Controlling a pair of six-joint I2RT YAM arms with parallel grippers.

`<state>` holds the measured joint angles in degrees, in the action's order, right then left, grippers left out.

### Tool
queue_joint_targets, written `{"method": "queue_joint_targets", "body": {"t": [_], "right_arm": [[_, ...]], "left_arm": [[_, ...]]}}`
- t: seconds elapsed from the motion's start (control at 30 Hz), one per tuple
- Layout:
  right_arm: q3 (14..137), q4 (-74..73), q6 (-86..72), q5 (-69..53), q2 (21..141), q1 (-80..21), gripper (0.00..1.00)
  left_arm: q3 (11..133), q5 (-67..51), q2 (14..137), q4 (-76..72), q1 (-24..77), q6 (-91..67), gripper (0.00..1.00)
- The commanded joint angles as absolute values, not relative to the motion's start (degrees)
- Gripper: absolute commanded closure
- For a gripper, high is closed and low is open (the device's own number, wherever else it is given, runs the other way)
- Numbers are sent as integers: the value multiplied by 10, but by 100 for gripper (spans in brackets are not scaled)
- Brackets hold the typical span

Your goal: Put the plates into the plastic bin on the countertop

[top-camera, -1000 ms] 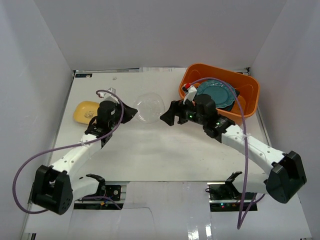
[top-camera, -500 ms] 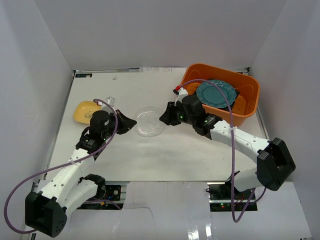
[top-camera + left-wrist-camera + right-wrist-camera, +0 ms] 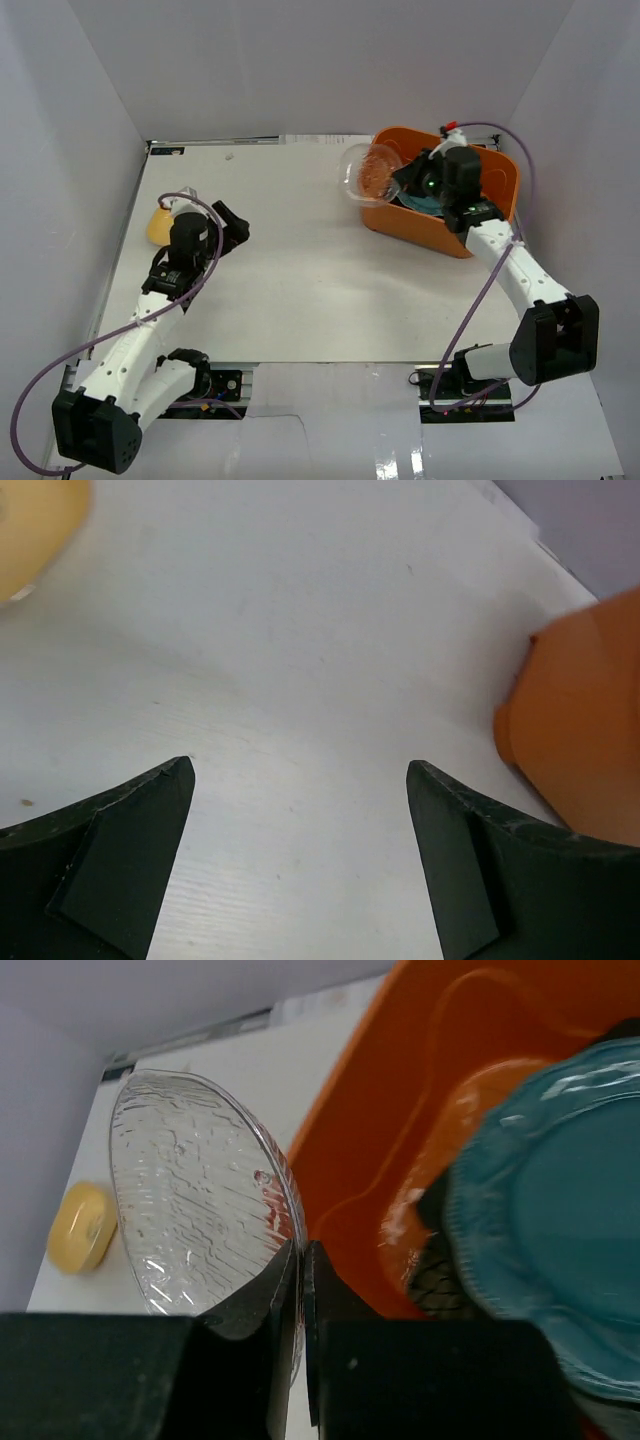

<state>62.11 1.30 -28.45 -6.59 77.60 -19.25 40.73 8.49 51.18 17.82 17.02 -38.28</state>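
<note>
top view first: the right gripper is clamped on the edge of a clear glass plate, holding it tipped up on edge right over the near-left rim of the orange plastic bin. so the plate is in the air at the bin's corner, not inside yet. the left gripper sits way over on the other side of the countertop with its fingers spread and nothing in them, just beside the yellow plate.

left wrist view: both dark fingers are wide apart over bare white table, a yellow edge in the top corner, the bin's smooth rounded wall off to the right.

right wrist view: the fingers pinch a thin bit of the glass rim. the plate is see-through with a rippled, hammered texture. inside the bin there's a teal plate with a scalloped, glossy rim, and something dark and patterned under it, probably another plate but i can't really tell.

what worries me: that's a tiny grip on slick glass, so the plate could swivel or slide out. it's also hanging right at the wall, so it could clip the rim on the way in. and if it gets let go from up there, glass landing on glazed ceramic could chip something.
</note>
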Motion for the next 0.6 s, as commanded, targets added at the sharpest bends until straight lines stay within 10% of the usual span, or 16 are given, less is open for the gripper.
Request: {"method": "queue_joint_targets", "body": {"t": [0.0,0.37,0.57], "right_arm": [[646,1,-268,-79,751,-94,92],[602,1,-267,-59,817,49,85],[586,4,-258,-54,803,60,52]], "left_arm": [[416,149,525,188,111,-399,2],[435,196,644,172,-103,-437,3],[449,186,735,158,-160,-449,4]]}}
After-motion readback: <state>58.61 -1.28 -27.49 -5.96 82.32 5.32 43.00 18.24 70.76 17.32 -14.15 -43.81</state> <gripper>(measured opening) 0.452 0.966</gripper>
